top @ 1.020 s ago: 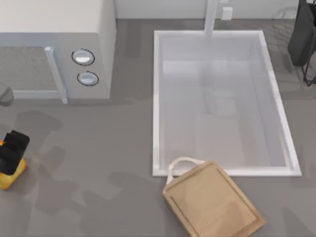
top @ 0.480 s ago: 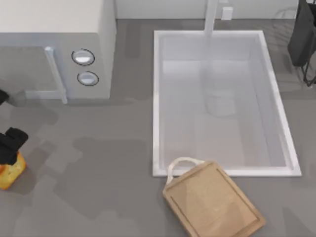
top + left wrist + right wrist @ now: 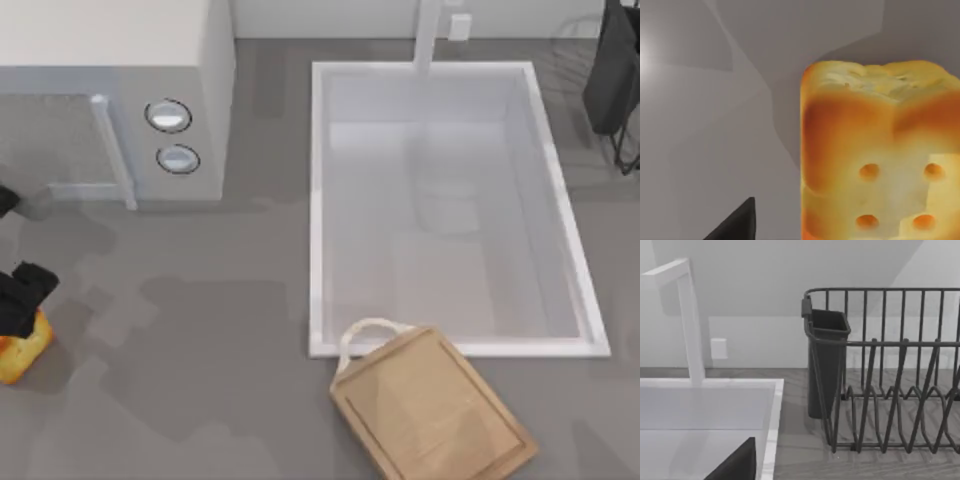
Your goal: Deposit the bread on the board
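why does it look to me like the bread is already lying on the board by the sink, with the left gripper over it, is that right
Not quite. The top view shows the bread on the counter at the table's far left edge, far from the board, which has nothing on it. The rest holds: the left gripper is over the bread, and the board does lie by the sink.

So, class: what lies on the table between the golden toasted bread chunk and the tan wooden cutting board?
Top view: only bare grey tabletop separates bread and board.

Matte black left gripper [image 3: 22, 300], blocky, angular
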